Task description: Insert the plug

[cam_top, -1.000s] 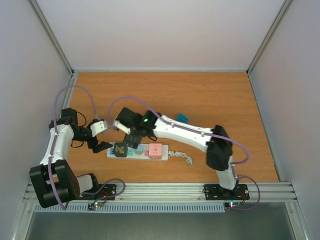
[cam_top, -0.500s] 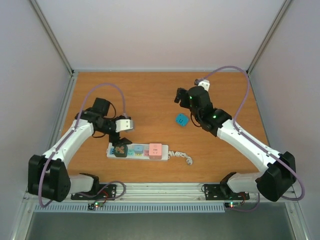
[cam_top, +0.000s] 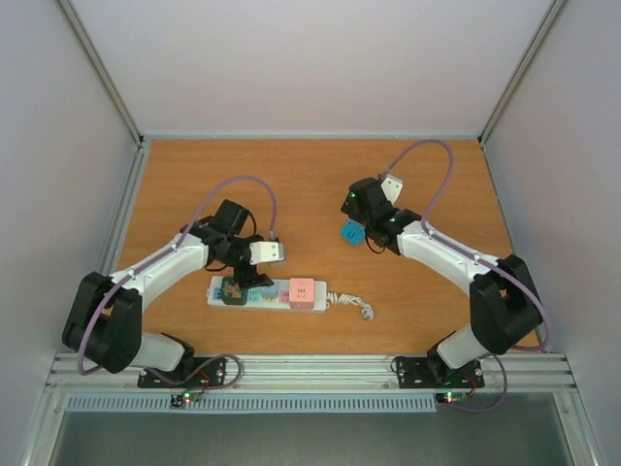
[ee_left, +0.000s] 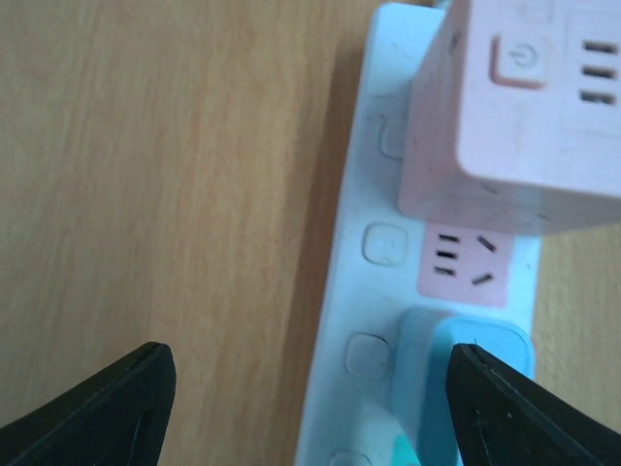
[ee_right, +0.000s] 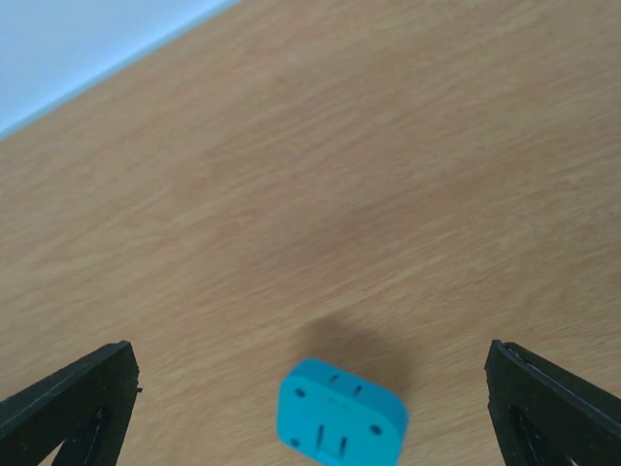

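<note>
Power strip is lying nearest the bases, its left end partly hiding under the left gripper, whose fingers are standing apart over it. Farther off, the plug, a blue cube showing a slotted face, is resting on the table below the right gripper's spread fingers.

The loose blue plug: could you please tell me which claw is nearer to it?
Right. The right claw hovers over the plug; the left claw is over the power strip.
</note>
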Available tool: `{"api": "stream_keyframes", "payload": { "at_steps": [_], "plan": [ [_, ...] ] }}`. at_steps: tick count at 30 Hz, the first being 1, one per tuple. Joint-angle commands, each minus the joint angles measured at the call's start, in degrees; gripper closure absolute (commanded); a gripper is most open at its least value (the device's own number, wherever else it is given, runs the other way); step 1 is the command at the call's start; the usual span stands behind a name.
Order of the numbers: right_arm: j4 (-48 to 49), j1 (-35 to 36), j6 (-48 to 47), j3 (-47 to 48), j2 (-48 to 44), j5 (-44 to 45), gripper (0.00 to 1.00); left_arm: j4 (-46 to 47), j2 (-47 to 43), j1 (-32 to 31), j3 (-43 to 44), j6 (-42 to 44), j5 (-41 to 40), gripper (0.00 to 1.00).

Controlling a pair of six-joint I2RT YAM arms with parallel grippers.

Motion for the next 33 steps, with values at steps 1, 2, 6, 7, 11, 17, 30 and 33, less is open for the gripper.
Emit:
{"api": "stream_keyframes", "payload": {
  "at_steps": [1,2,6,7,11,17,30,33],
  "plan": [
    [2.7,-3.2,1.4,-2.0,3.0,-2.0,0.02,4.7,3.5,-0.9,-1.7,-2.1,-9.8,0.24],
    [3.5,-3.9,1.4,-2.4,3.6,-3.4,0.01,4.4,3.2,-0.9,-1.9,-2.1,-10.0,0.24],
    [6.3,-6.6,1.2,-4.4,6.1,-9.0,0.01,1.8,-0.7,-0.9,-2.0,-1.1,-8.8,0.2],
    [7.1,-7.3,1.2,-5.0,6.7,-10.4,0.01,0.8,-1.9,-0.9,-1.7,-0.9,-8.3,0.18],
    [11.1,-9.0,0.1,-7.4,9.0,-16.5,0.02,-3.4,-6.8,-0.9,-0.5,-0.4,-5.5,0.05],
    [16.5,-10.2,-3.1,-7.8,13.1,-27.5,0.05,-6.9,-13.2,-0.9,2.1,-2.1,-2.4,0.0],
    [21.5,-11.4,-3.8,-9.4,14.7,-41.3,0.36,-5.3,-14.1,-0.8,3.7,-5.2,-2.7,0.0],
    [22.4,-11.3,-3.1,-12.0,12.1,-42.8,0.3,-5.3,-14.1,-0.8,3.8,-5.2,-2.5,0.0]
  ]
}}
